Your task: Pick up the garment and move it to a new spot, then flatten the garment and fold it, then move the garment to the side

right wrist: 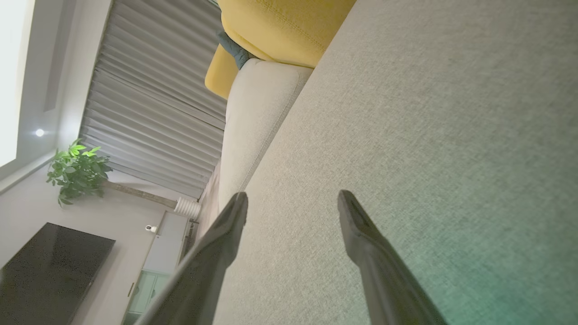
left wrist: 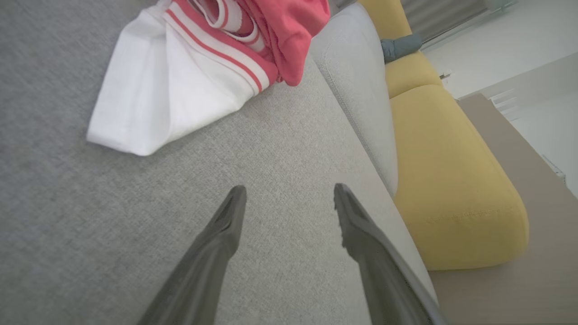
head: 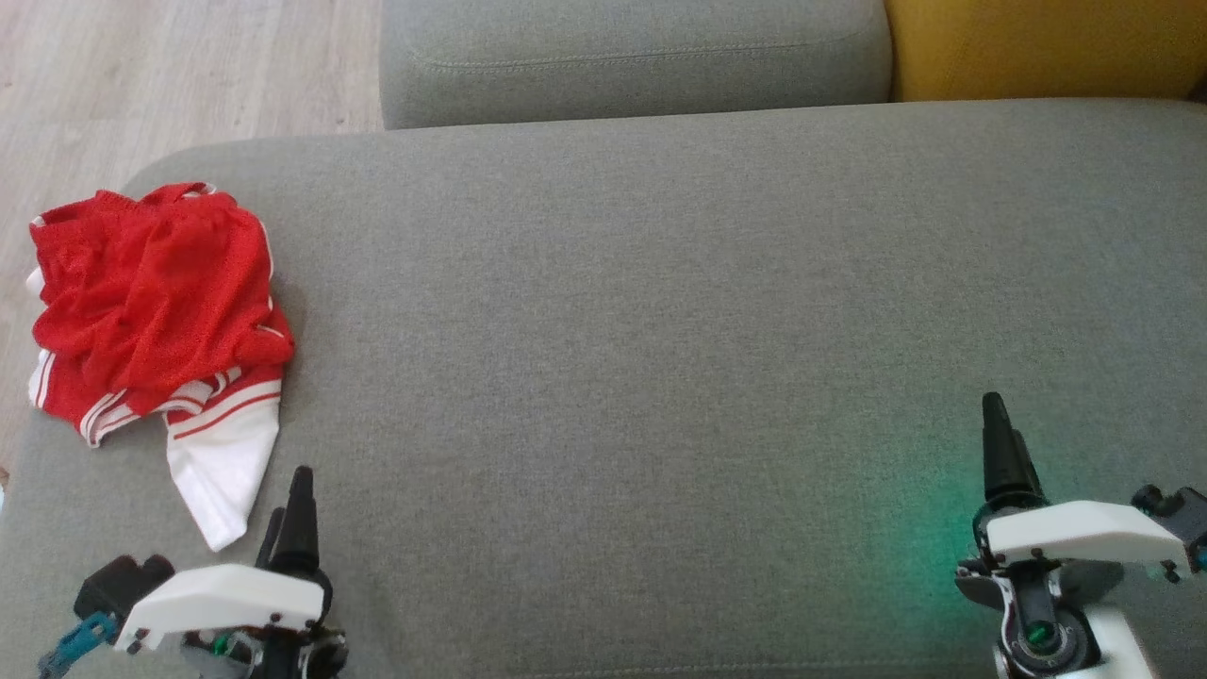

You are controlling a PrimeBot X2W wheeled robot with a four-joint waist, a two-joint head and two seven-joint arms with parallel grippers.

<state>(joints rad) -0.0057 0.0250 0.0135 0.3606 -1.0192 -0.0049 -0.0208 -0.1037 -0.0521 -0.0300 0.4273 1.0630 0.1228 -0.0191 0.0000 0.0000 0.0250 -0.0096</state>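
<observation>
A crumpled red garment with white stripes and a white end lies bunched at the left end of the grey sofa seat. Its white end reaches toward my left gripper, which hovers just below and right of it, open and empty. In the left wrist view the left gripper has its two dark fingers spread over bare grey fabric. My right gripper is far off at the lower right, open over the seat, and its fingers stand apart in the right wrist view.
A grey back cushion runs along the far edge, with a yellow cushion to its right. Wooden floor lies beyond the sofa's left end. A green glow tints the seat near the right gripper.
</observation>
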